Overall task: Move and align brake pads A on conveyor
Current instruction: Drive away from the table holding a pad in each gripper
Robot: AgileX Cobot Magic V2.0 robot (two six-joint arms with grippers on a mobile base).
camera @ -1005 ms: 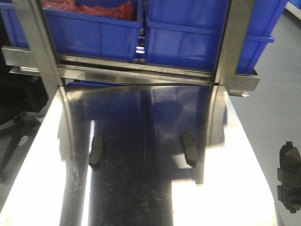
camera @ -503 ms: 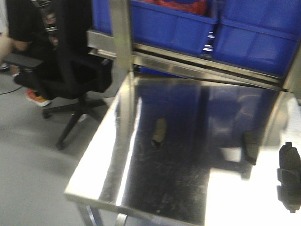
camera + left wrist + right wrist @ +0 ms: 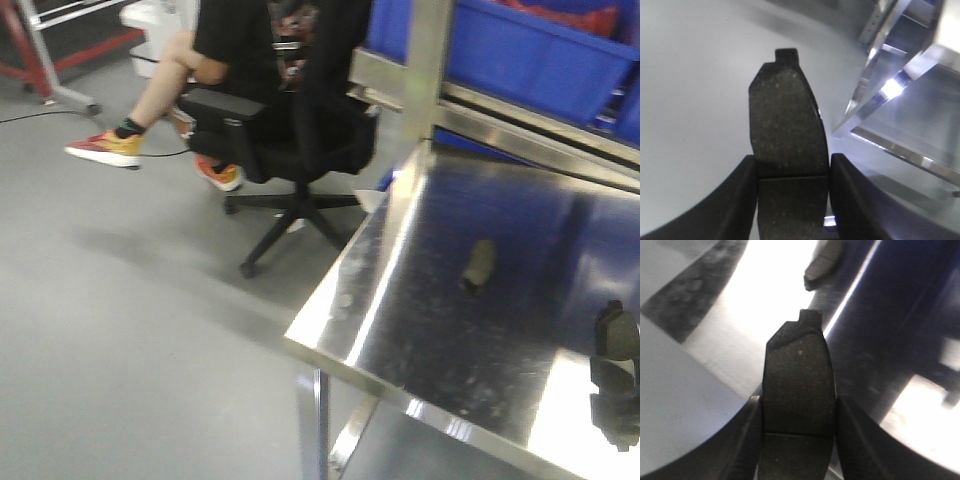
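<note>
Each gripper holds one brake pad upright. My left gripper [image 3: 792, 160] is shut on a grey-brown brake pad [image 3: 785, 115], which hangs over the grey floor beside the steel table's frame. My right gripper [image 3: 799, 401] is shut on another brake pad [image 3: 799, 370] above the steel table; this pad also shows at the right edge of the front view [image 3: 615, 375]. A third pad [image 3: 479, 265] lies loose on the steel table [image 3: 400, 330], and the right wrist view shows it too [image 3: 822, 265]. The conveyor is out of view.
A black office chair [image 3: 300, 130] with a seated person [image 3: 170, 80] stands left of the table's corner. Blue bins [image 3: 540, 50] sit on the rack behind the table. A red metal frame [image 3: 40, 50] stands at the far left on the grey floor.
The front view has swung left: the table slid to the right of the frame, and the chair, person and floor came into view. One table pad left the frame. Both held pads stay gripped.
</note>
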